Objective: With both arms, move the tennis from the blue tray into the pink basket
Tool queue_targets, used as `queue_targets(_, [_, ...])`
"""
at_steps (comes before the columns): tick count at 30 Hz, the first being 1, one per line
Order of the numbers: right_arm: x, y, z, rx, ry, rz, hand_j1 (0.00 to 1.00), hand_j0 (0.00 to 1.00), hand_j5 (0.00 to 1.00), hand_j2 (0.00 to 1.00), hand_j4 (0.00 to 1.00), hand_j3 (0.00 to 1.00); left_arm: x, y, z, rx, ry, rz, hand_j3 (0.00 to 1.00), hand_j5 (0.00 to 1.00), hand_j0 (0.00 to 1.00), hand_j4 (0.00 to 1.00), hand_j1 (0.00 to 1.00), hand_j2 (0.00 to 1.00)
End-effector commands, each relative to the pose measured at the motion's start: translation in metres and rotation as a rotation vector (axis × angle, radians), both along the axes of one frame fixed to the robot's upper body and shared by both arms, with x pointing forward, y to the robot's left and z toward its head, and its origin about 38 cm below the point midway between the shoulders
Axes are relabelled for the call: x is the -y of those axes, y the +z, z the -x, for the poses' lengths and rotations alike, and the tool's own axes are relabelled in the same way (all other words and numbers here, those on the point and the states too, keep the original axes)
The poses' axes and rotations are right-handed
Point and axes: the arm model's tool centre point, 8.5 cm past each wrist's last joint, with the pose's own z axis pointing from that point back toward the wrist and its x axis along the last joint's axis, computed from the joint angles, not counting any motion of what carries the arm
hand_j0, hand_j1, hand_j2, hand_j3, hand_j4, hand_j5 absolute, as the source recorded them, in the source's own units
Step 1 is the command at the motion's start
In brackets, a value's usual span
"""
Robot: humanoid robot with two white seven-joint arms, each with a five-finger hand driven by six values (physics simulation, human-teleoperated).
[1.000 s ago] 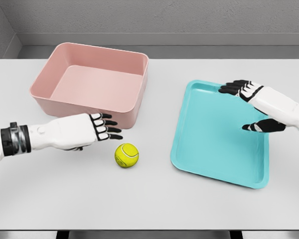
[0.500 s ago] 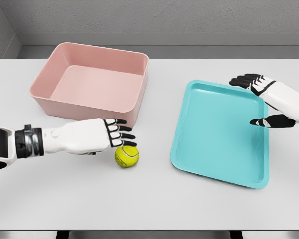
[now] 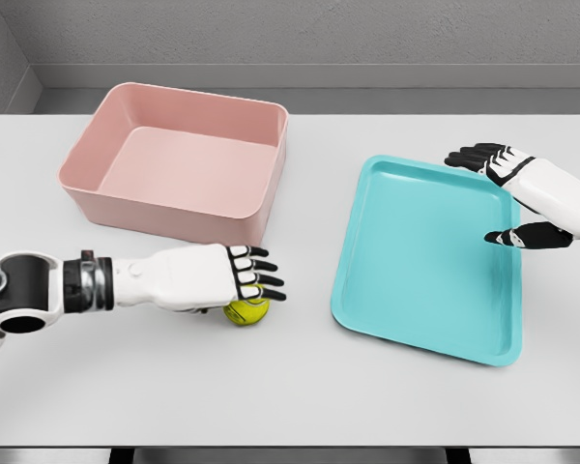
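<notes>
A yellow-green tennis ball lies on the white table, between the pink basket and the blue tray. My left hand hovers right over the ball, covering its upper half, fingers spread and pointing right; it has not closed on the ball. My right hand hangs open over the tray's far right edge, thumb pointing left over the tray. The tray holds nothing. The basket's inside is bare.
The white table stretches toward me in front of the ball and tray. A grey wall and ledge run behind the table's far edge. The basket's near wall stands just behind my left hand.
My left hand has moved right and toward me, from beside the ball to directly above it, now hiding its top. The right hand drew back to the tray's right edge and has held there.
</notes>
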Motion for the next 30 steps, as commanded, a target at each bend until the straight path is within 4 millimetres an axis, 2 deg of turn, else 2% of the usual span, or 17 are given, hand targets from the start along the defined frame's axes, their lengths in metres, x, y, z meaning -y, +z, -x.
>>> queue_targets(1, [0.001,0.001,0.0,-0.001,-0.001,-0.008,1.0,1.0,1.0,1.0,1.0,1.0,0.0,-0.004,0.0,-0.017,0.005,-0.003,1.0,1.0,1.0,1.0,1.0,1.0])
queue_targets(8, [0.001,0.001,0.0,-0.001,-0.001,-0.008,1.0,1.0,1.0,1.0,1.0,1.0,0.0,-0.007,-0.002,-0.022,0.011,-0.004,1.0,1.0,1.0,1.0,1.0,1.0])
queue_targets(16, [0.001,0.001,0.0,-0.001,-0.001,-0.008,1.0,1.0,1.0,1.0,1.0,1.0,0.013,-0.009,-0.001,-0.026,-0.016,0.009,1.0,1.0,1.0,1.0,1.0,1.0])
queue_targets(25, [0.001,0.001,0.0,-0.001,-0.001,-0.008,1.0,1.0,1.0,1.0,1.0,1.0,0.013,-0.012,-0.001,-0.036,-0.015,0.006,1.0,1.0,1.0,1.0,1.0,1.0])
queue_targets(28, [0.001,0.001,0.0,-0.001,-0.003,-0.008,1.0,1.0,1.0,1.0,1.0,1.0,0.01,-0.019,-0.002,-0.051,-0.004,-0.006,0.89,0.89,0.89,0.89,0.89,0.89])
queue_targets(30, [0.001,0.001,0.0,0.0,-0.002,-0.008,1.0,1.0,1.0,1.0,1.0,1.0,0.011,-0.019,-0.002,-0.053,-0.006,-0.005,0.87,0.87,0.87,0.87,0.87,0.87])
